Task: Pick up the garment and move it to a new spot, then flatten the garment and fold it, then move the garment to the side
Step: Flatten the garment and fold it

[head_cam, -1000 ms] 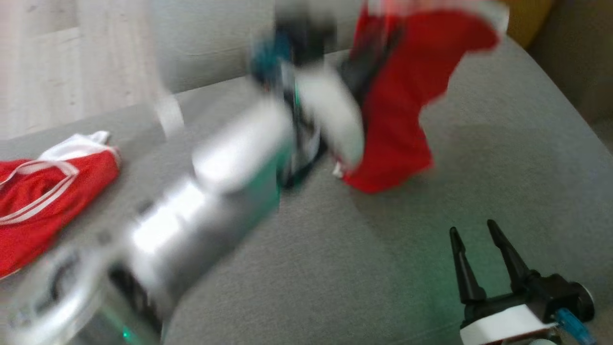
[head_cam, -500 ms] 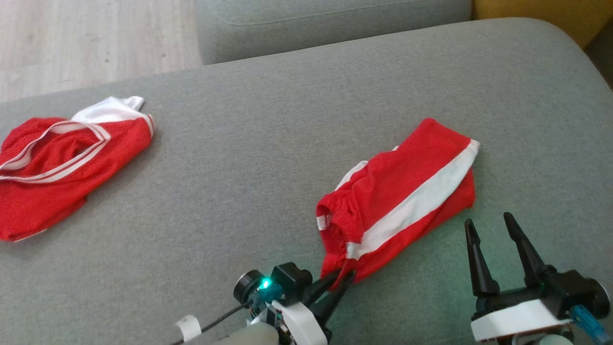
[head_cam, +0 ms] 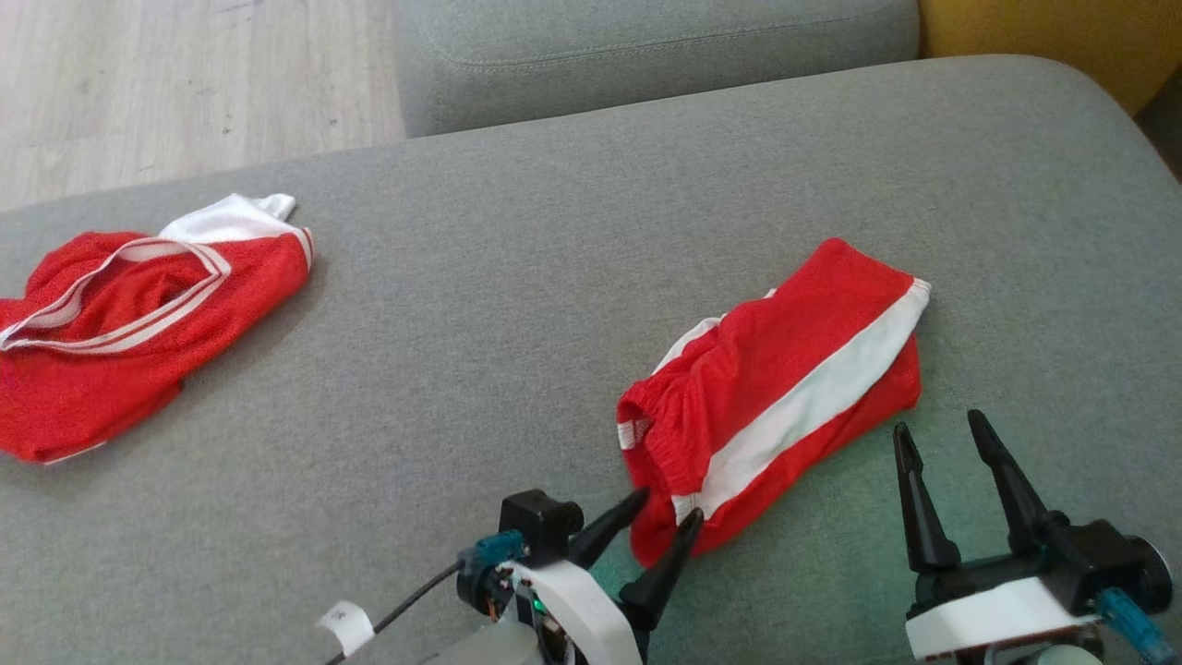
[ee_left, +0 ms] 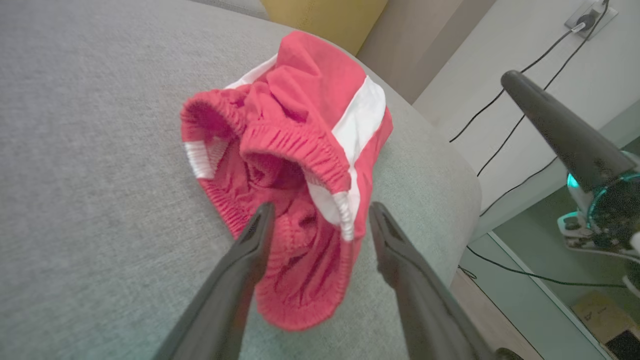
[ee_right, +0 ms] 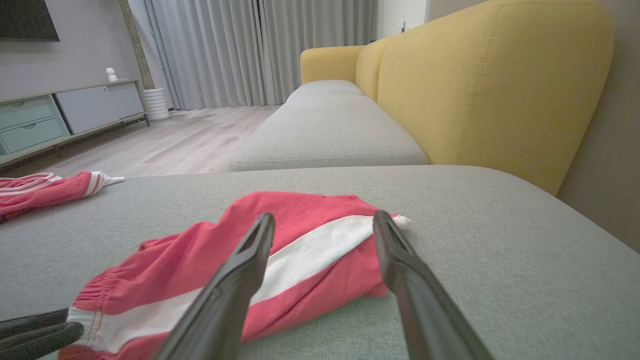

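The garment (head_cam: 785,388) is a pair of red shorts with a white side stripe, lying crumpled on the grey cushion (head_cam: 462,369) right of centre. My left gripper (head_cam: 667,506) stands open at its near waistband end. In the left wrist view the fingers straddle the bunched waistband of the garment (ee_left: 300,150) without pinching it, so the left gripper (ee_left: 321,207) holds nothing. My right gripper (head_cam: 938,423) is open just near of the garment's right end. In the right wrist view the garment (ee_right: 200,250) lies ahead of the right gripper (ee_right: 324,216).
A second red garment with white trim (head_cam: 111,323) lies at the cushion's left. A further grey seat cushion (head_cam: 646,46) and wooden floor (head_cam: 185,74) are beyond. A yellow backrest (ee_right: 475,90) rises on the right, and the cushion's rounded edge falls away there.
A second ago the left gripper held the garment hanging in the air. It then laid it on the cushion, and its jaws have now opened, letting go of the waistband. The right gripper stayed put.
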Robot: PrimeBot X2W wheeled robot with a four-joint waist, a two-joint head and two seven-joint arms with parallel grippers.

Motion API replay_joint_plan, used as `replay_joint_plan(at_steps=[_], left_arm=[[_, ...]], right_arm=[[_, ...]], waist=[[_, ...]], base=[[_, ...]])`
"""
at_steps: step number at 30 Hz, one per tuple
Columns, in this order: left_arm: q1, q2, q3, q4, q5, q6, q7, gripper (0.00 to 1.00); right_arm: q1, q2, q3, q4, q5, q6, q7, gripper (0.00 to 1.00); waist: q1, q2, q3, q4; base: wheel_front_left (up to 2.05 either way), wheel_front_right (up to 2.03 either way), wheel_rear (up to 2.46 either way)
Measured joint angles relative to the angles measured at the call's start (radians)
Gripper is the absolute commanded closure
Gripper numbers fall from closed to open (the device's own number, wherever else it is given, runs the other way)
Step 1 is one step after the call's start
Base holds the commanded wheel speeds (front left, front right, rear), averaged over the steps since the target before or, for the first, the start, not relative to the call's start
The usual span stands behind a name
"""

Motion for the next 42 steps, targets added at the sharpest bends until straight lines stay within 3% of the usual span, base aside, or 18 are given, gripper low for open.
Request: replay_joint_plan(at_steps=[1,2,4,5,11,17,24,30,37,42], left_arm=[[0.000,-0.001,0.000,0.002,-0.004,-0.002,0.005,0.32],[0.000,-0.001,0.000,0.005,-0.009,-0.004,0.012,0.55],[0.000,-0.002,-0.003,0.010,-0.013,-0.007,0.027,0.90],[0.000,-0.002,-0.005,0.011,-0.017,-0.007,0.028,1.00],[-0.003,0.002,-0.022,0.007,0.023,-0.016,-0.013,1.00],[-0.005,0.050,0.008,-0.045,0.063,-0.010,-0.037,1.00],[-0.012,0.208,0.042,-0.173,0.099,0.030,-0.033,1.00],[-0.033,0.346,0.077,-0.267,0.099,0.056,-0.003,1.00],[-0.043,0.374,0.107,-0.301,0.098,0.066,-0.009,1.00],[-0.043,0.373,0.111,-0.296,0.091,0.074,-0.009,1.00]], right_arm=[[0.000,0.000,0.000,0.000,0.000,0.000,0.000,0.00],[0.000,0.000,0.000,0.000,0.000,0.000,0.000,0.00],[0.000,0.000,0.000,0.000,0.000,0.000,0.000,0.00],[0.000,0.000,0.000,0.000,0.000,0.000,0.000,0.00],[0.004,0.000,-0.012,0.000,0.000,0.000,0.000,0.00],[0.005,-0.001,-0.021,-0.001,0.000,0.000,0.000,0.00],[0.007,-0.001,-0.037,-0.003,0.003,0.000,0.000,0.00],[0.002,-0.028,-0.048,0.052,0.072,0.000,0.000,0.00],[-0.070,-0.121,0.029,0.248,0.206,0.000,0.000,0.00],[-0.146,-0.180,0.105,0.354,0.212,0.000,0.000,0.00]], waist=[[0.0000,0.0000,0.000,-0.003],[0.0000,0.0000,-0.001,-0.006],[0.0000,0.0000,0.000,-0.011],[0.0000,0.0000,0.000,-0.014],[0.0000,0.0000,-0.003,-0.010],[0.0000,0.0000,-0.001,0.000],[0.0000,0.0000,0.001,0.030],[0.0000,0.0000,0.021,0.061],[0.0001,0.0000,0.049,0.092],[0.0001,0.0000,0.057,0.103]], base=[[0.00,0.00,0.00],[0.00,0.00,0.00],[0.00,0.00,0.00],[0.00,0.00,0.00],[0.00,0.00,0.00],[0.00,0.00,0.00],[0.00,0.00,0.00],[0.00,0.00,0.00],[0.00,0.00,0.00],[0.00,0.00,0.00]])
